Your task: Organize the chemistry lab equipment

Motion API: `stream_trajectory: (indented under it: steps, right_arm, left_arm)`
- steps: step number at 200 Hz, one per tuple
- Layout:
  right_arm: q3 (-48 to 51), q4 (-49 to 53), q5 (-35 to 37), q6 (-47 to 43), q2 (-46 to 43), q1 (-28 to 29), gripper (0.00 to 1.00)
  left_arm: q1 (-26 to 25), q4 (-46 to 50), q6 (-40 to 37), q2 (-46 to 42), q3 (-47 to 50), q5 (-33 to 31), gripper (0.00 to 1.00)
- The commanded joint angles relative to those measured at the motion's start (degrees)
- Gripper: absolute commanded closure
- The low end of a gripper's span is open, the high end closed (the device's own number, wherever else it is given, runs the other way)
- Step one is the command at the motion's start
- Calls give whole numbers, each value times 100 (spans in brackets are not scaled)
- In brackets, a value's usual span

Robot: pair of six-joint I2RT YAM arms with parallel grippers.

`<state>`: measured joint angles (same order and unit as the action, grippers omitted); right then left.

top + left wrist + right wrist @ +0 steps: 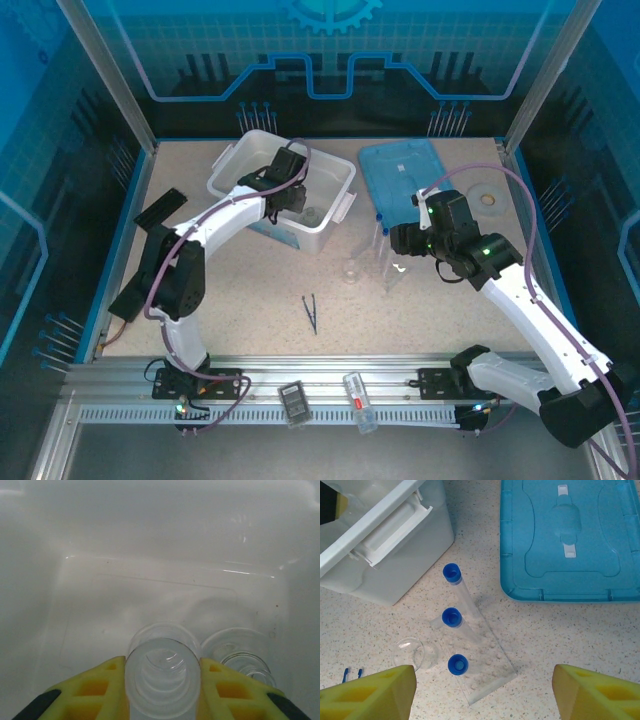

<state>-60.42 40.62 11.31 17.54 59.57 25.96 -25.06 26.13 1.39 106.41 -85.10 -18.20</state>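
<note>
Left end effector (162,680): clamped on a clear round glass vessel (162,672) inside the white plastic bin (330,165); in the overhead view the arm hides this grip.
Bin floor: the left wrist view shows a second clear glass piece (242,660) beside the held one; its shape is hard to make out.
Right end effector (485,682): jaws wide apart, gripping nothing, above the small clear rack (492,672) mid-tabletop.
Rack: three slim clear blue-capped tubes (452,616) stand in it; small round glass dish (412,652) just beside.
Flat light-blue lid (570,545): near the far edge, right of the bin.
Dark blue tweezers (311,312): toward the near edge; the right wrist view cuts off all but their tips.
</note>
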Motion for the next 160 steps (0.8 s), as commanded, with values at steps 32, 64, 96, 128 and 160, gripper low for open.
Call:
stream_trajectory:
  steps: [32,64,96,128,160]
  right_arm:
    - [57,-2,-65,48,-96,-3,27]
    - [61,-10,-68,47,-78,-17,26]
    - [66,-28,-67,52,-63,-14,27]
    - [60,-28,-76,48,-61,-12,27]
    - [64,-19,-63,45,-76,-13,27]
  left_arm:
    - [40,-187,147,195,20,226,85]
    - [36,-203,177,213,89,324,85]
    - [36,-221,185,222,155,437,85]
    - [36,-74,173,341,41,475,83]
    - [36,99,202,507,-137,395,80]
